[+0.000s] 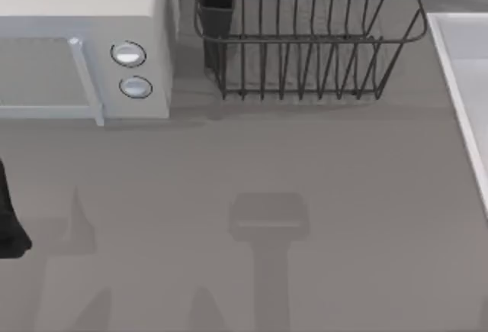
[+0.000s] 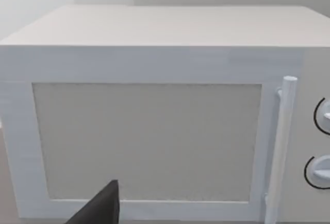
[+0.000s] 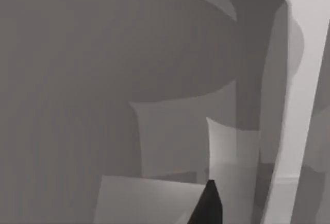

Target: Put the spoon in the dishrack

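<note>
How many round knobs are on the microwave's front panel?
2. On the microwave, the upper knob sits directly above the lower knob, right of the door handle. The left wrist view shows both partly cut off.

Dishrack (image 1: 305, 49) at table's (image 1: 252, 172) back (utensil cup (image 1: 216, 0) at its left corner), microwave (image 1: 84, 42) to its left

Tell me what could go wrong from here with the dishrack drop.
The dishrack stands close beside the microwave, so an arm reaching from the left could clip the microwave's corner. The utensil cup is narrow and sits at the rack's near-microwave corner; a spoon dropped elsewhere might slip between the thin bars.
</note>
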### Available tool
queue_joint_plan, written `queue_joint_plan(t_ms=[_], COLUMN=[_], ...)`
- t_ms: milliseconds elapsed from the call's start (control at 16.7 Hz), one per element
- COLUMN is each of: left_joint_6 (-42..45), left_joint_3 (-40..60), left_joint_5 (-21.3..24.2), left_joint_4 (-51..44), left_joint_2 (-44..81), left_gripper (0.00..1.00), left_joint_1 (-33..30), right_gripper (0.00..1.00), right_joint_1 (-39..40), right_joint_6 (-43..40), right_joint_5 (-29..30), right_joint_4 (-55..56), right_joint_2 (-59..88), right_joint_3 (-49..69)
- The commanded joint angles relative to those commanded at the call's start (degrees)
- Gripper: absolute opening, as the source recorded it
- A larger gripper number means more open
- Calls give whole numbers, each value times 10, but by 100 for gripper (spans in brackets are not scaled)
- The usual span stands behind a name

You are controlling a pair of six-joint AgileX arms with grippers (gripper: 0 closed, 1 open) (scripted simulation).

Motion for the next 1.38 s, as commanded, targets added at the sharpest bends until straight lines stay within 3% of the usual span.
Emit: queue_joint_plan(t_ms=[720,1200,1380], left_joint_6=[0,0,0], left_joint_3=[0,0,0], left_joint_5=[0,0,0], left_joint_4=[0,0,0], left_joint_2=[0,0,0], left_gripper=[100,100,100], left_joint_1=[0,0,0], right_gripper=[0,0,0], right_joint_1=[-6,-4,33], right_joint_6=[-7,-5,16], right_joint_5=[0,0,32], right_joint_4=[-433,-467,-434], right_joint_2=[-77,-92,-88], right_joint_3=[338,372,383])
